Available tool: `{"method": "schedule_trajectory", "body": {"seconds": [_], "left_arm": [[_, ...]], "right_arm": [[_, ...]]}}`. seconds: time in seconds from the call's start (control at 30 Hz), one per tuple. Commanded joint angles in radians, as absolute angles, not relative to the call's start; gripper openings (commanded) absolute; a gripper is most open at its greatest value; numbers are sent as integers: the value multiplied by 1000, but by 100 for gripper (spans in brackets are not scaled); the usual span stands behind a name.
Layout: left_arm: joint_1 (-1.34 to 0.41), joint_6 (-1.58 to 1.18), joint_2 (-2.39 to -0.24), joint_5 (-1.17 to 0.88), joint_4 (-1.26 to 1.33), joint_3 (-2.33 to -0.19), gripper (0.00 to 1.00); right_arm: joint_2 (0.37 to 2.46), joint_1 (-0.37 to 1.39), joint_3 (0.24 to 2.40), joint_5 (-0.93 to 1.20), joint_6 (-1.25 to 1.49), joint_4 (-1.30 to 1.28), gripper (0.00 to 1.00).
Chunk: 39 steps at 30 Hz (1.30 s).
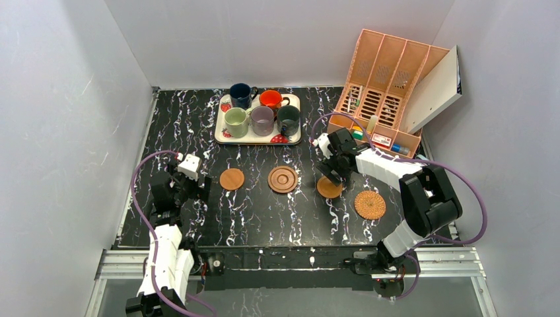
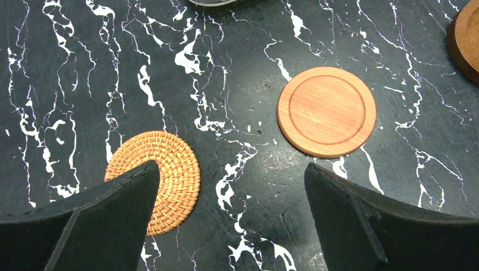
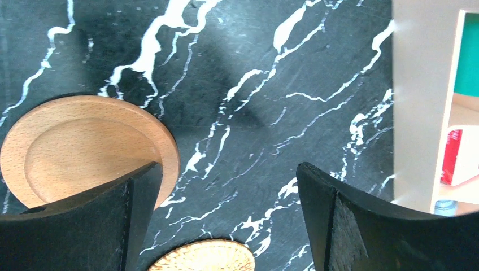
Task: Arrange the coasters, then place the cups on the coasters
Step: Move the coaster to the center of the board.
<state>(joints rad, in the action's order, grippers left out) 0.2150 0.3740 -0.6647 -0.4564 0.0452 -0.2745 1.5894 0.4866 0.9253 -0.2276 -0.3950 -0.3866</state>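
Coasters point(image 1: 282, 179) spaced, likely for cups point(image 1: 262, 120) | left tool point(image 2: 231, 169) open, empty, over wicker coaster point(image 2: 169, 164) | right tool point(image 3: 230, 169) open, empty, over smooth coaster point(image 3: 85, 141)

Seen from above, the left gripper point(image 1: 198, 186) hides one wicker coaster point(image 2: 169, 169) near the left edge of the table point(image 1: 264, 211) entirely. Its own wrist view shows the disc, with a black finger point(image 2: 101, 220) over its lower left part. The ringed coaster point(image 2: 466, 39) is cut by that view's right edge, the tray point(image 2: 217, 1) by the top. From above, the right gripper point(image 1: 333, 173) overlaps a smooth coaster point(image 1: 329, 191). In the right wrist view a second wicker coaster point(image 3: 206, 257) runs off the bottom and the organizer point(image 3: 423, 84) off the right. The small things point(image 1: 373, 129) in its front bins are too small to name.
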Motion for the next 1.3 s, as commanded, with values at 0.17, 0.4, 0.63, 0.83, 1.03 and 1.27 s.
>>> {"method": "schedule_trajectory", "body": {"seconds": [0.17,0.4,0.63,0.83,1.03,1.27], "left_arm": [[222,377,-664,-460,49,-275,98],[222,377,-662,-461,51,-273,98],[222,377,-664,-460,51,-273,98],[222,378,-664,-460,49,-273,98],[222,378,-664,-460,49,-273,98],[222,379,-663,-462,49,-273,98]], "right_arm": [[1682,474,874,-376,-410,-371,99],[1644,473,880,-324,-408,-383,99],[1602,474,888,-238,-413,-399,99],[1523,474,893,-184,-416,-396,99],[1500,474,893,-174,-418,-389,99],[1488,474,893,-162,-420,-388,99]]}}
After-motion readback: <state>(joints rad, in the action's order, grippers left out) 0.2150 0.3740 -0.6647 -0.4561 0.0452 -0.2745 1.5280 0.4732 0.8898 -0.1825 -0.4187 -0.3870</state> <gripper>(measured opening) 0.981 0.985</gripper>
